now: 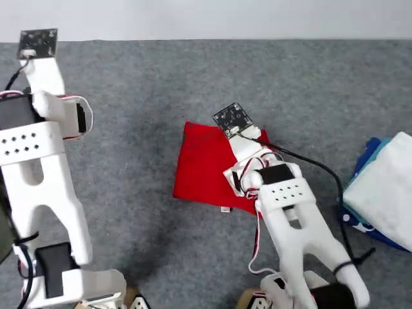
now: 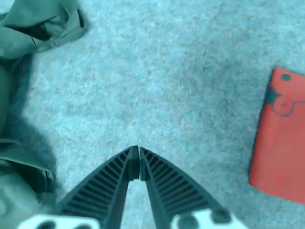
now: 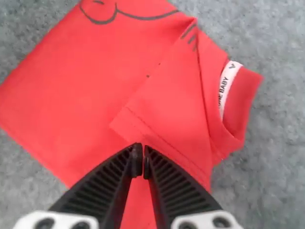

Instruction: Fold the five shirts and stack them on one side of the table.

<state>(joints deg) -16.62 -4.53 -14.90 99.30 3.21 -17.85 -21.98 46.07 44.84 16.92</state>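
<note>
A red shirt [image 1: 205, 166] lies partly folded on the grey table at the centre, its collar label [image 3: 225, 85] showing and a sleeve folded across the body. My right gripper [image 3: 139, 151] is shut just above it, tips at the hem of the folded sleeve [image 3: 157, 119]; no cloth shows pinched between them. My left gripper [image 2: 138, 153] is shut over bare table, with crumpled green shirts [image 2: 40, 24] on one side and the red shirt's edge [image 2: 279, 138] on the other. The right arm [image 1: 283, 193] hides the red shirt's right part in the high view.
A folded stack stands at the table's right edge, a white shirt [image 1: 386, 187] on top of a blue one [image 1: 367, 154]. More green cloth [image 2: 19, 191] lies close beside the left gripper. A black cable [image 1: 322, 168] runs from the right arm. The left arm [image 1: 38, 161] stands at the far left.
</note>
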